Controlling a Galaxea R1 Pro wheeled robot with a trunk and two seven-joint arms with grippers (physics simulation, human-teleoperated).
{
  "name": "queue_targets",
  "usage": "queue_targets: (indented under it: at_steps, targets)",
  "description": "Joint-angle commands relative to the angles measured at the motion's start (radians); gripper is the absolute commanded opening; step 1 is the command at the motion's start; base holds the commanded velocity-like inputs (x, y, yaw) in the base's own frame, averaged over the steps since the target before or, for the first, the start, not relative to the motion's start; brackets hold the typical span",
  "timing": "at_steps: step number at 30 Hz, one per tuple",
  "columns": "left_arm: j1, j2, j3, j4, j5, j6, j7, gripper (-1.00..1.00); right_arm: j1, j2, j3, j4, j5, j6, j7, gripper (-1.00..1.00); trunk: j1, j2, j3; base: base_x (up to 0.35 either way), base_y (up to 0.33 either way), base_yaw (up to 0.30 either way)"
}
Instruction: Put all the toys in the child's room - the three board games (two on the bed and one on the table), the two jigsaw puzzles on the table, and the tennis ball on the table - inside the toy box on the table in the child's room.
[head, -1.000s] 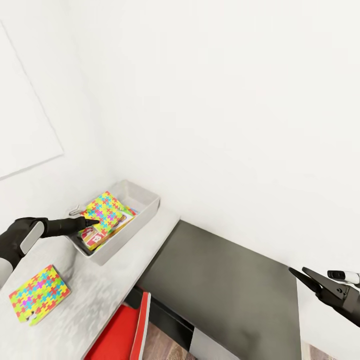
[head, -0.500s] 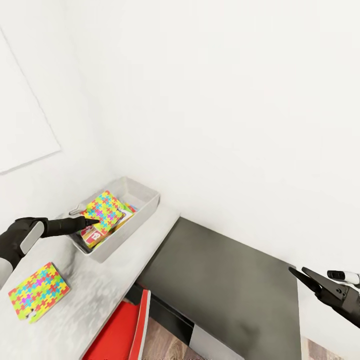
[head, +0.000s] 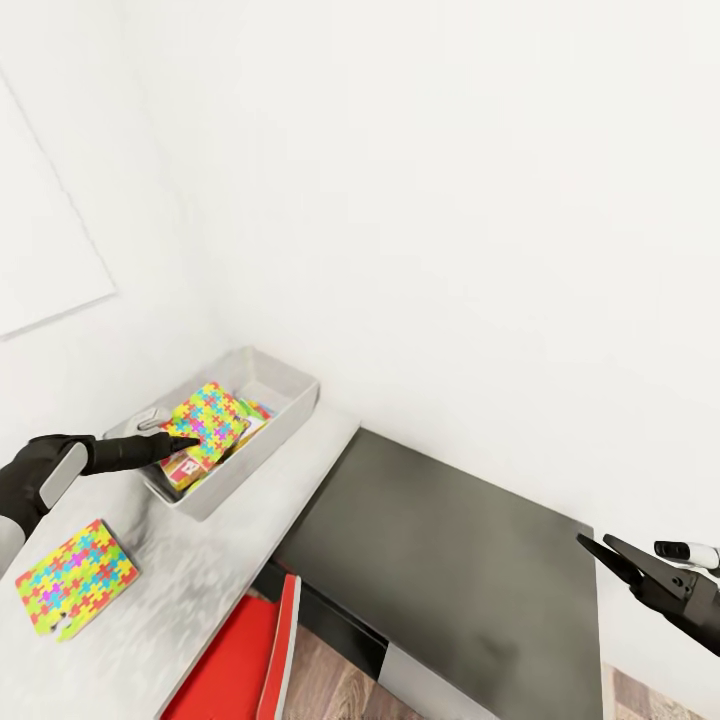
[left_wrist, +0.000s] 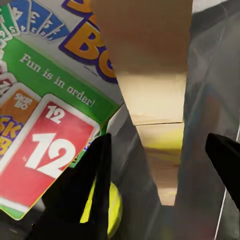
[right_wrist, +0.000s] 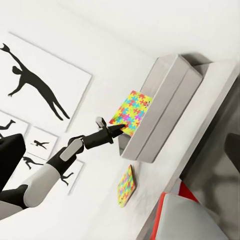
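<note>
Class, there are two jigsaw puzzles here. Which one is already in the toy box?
The jigsaw puzzle at the left gripper's tips rests in the grey toy box. The other puzzle lies flat on the table, outside it.

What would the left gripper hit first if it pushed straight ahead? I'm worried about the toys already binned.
Probably the jigsaw puzzle lying on top in the toy box; the left gripper seems just at its edge, though depth is unclear.

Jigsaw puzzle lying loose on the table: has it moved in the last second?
No. The jigsaw puzzle keeps its place on the table relative to the toy box; the whole view shifted slightly.
</note>
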Motion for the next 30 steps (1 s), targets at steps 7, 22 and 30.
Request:
queue_targets:
  at_steps: [7, 22, 30]
  targets:
    - [-0.001, 0.002, -0.002, -0.002, 0.008, 0.005, 0.000, 1.00, -0.001, 0.000, 0.000, 0.000, -0.001, 0.006, 0.001, 1.00, 0.001, -0.002, -0.010, 0.000, 0.000, 0.000]
    - [-0.003, 0.054, 0.029, -0.020, 0.019, 0.008, -0.062, 1.00, -0.001, 0.000, -0.001, 0.000, -0.001, 0.006, 0.001, 1.00, 0.001, -0.002, -0.011, 0.000, 0.000, 0.000]
    - [-0.003, 0.068, 0.092, -0.025, 0.018, 0.019, -0.127, 1.00, -0.001, 0.000, -0.001, -0.001, -0.001, 0.006, 0.001, 1.00, 0.001, -0.002, -0.011, 0.000, 0.000, 0.000]
